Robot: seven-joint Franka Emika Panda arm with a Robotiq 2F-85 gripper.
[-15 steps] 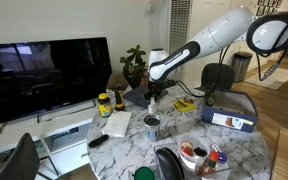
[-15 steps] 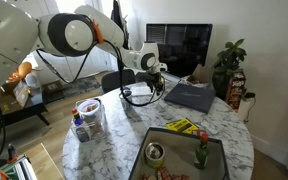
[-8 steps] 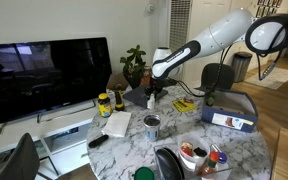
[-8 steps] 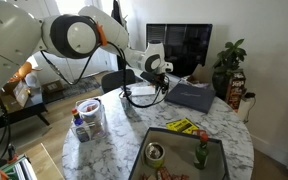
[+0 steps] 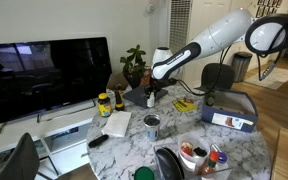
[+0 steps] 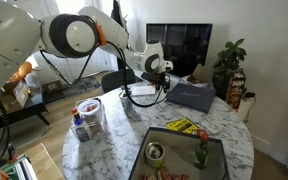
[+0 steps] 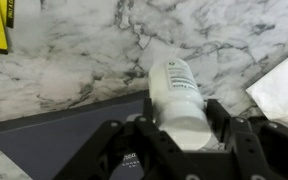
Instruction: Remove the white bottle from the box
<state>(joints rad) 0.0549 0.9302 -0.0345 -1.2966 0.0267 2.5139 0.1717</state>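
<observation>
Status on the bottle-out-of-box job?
Done: the gripper is shut on the bottle and holds it up. In hand: the wrist view shows the bottle mostly over the marble table, with the box edge beside it. Left: set it on the table and release.

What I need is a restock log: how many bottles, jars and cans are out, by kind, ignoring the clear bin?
white plastic bottle, in the gripper: 1
dark jar with yellow label: 1
silvery tin can: 1
dark bottle with yellow label: 1
can in the dark tray: 1
green bottle in the dark tray: 1
Total: at least 6

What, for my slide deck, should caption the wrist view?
End effector holding a slim white plastic bottle over a grey-veined white marble tabletop, a dark grey flat panel alongside.
</observation>
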